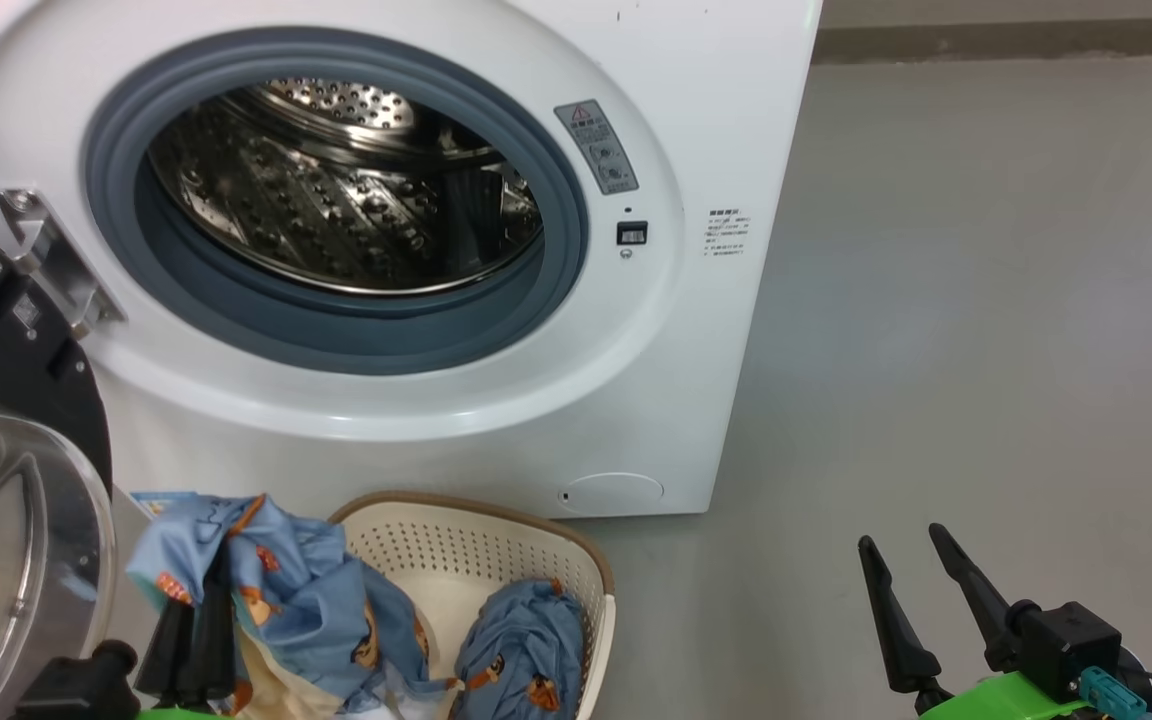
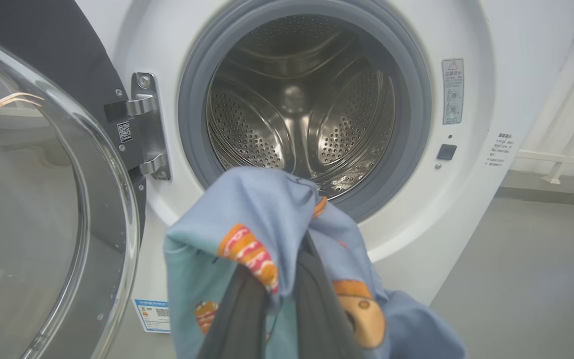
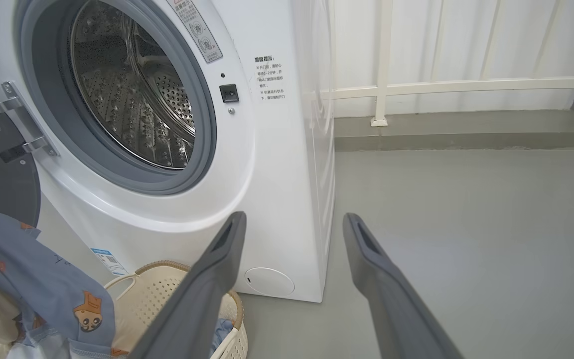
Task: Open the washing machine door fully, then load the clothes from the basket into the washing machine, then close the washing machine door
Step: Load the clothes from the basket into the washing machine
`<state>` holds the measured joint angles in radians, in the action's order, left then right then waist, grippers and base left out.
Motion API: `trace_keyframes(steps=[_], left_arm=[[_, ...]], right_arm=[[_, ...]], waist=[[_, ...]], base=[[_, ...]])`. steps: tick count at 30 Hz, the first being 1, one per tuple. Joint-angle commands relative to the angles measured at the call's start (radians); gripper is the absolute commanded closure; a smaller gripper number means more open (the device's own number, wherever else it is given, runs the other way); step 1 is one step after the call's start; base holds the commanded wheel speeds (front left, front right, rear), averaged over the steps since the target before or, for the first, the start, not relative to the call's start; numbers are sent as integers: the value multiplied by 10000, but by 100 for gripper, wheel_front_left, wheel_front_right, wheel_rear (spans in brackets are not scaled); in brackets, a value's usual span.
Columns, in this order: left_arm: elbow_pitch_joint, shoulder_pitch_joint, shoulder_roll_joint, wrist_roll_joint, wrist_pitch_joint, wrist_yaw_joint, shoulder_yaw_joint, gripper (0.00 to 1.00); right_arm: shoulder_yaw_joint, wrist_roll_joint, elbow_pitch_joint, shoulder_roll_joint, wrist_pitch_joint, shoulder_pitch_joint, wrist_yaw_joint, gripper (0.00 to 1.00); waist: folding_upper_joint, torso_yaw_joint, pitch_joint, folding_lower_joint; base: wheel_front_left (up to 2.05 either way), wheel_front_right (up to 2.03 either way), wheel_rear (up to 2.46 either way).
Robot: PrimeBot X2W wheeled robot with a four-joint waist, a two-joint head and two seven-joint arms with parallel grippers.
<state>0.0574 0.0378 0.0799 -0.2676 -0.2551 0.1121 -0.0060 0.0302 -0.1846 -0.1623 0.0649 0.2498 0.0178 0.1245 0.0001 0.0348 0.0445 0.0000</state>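
The white washing machine stands with its steel drum bare inside. Its door is swung wide to the left, glass bowl towards me. My left gripper is shut on one bundle of the light blue clothes, held above the left end of the basket. In the left wrist view that cloth drapes over the dark fingers, just below the drum opening. Another blue bundle lies in the basket. My right gripper stands open over the floor at the right.
Grey floor spreads to the right of the machine. A white railing and a low kerb run along the back wall. The open door bulges close on the left of my left arm.
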Motion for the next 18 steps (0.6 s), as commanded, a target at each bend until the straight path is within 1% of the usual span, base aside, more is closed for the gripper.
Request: trace_keyframes(steps=[1,11,13,18], left_arm=[[-207,-525,106,79,-66,44,399,100],[104,-1406,-29,62,-66,136,516,100],[210,-1695,12,84,-66,152,498,100],[487,-2659,369,159,-66,176,507,100]], right_arm=[[225,37,271,24,120,-221,62,0],[293,82,245,-41,120,-646,62,0],[323,82,236,-56,120,-758,62,0],[402,114,220,-87,120,-1019,62,0]], waist=[[-1,30,160,0],[-1,-77,1212,0],[-1,-161,1399,0],[-1,-448,1743,0]], base=[[0,0,0],[0,0,0],[0,0,0],[0,0,0]])
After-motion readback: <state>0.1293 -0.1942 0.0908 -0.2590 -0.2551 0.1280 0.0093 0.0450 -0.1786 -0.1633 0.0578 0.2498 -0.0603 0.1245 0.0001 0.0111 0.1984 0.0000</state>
